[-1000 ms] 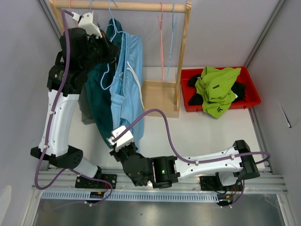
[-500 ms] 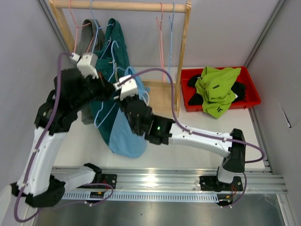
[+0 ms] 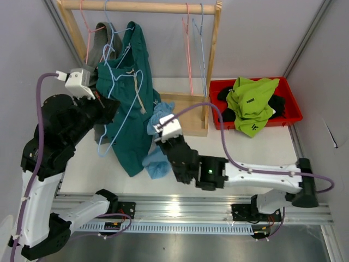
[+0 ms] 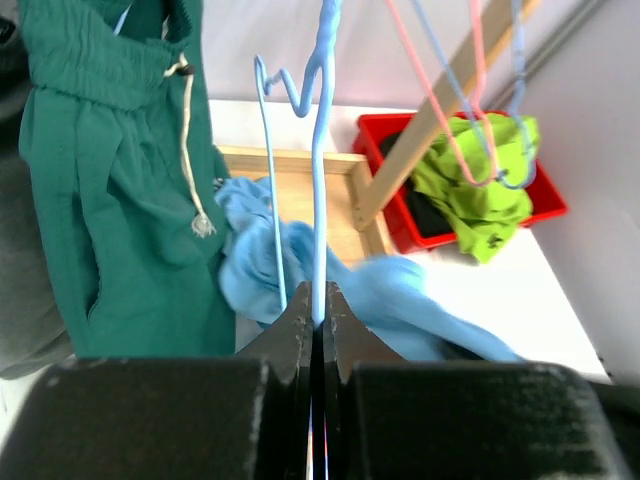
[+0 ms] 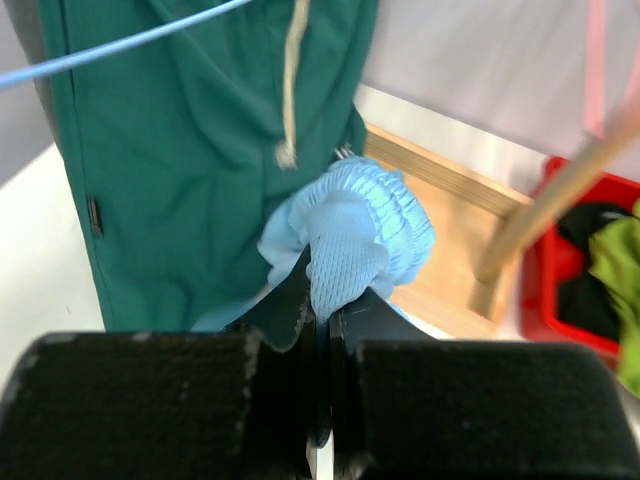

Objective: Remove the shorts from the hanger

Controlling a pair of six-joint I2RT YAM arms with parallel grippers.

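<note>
Our left tool (image 4: 318, 312) is clenched on the wire of a light blue hanger (image 4: 320, 180); our right tool (image 5: 320, 300) grips the bunched light blue shorts (image 5: 355, 235) over the worktop (image 3: 245, 147), off that hanger. The dark teal shorts (image 3: 128, 109) and grey shorts (image 3: 100, 50) hang from the rail (image 3: 147, 7), and lime green shorts (image 3: 251, 103) lie in the red bin (image 3: 292, 112).

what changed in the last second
The right gripper held the light blue shorts by the leg end and pulled them down off the blue hanger, which the left gripper lowered, still clamped. The dark teal shorts still hang; lime green shorts still lie in the red bin.
</note>
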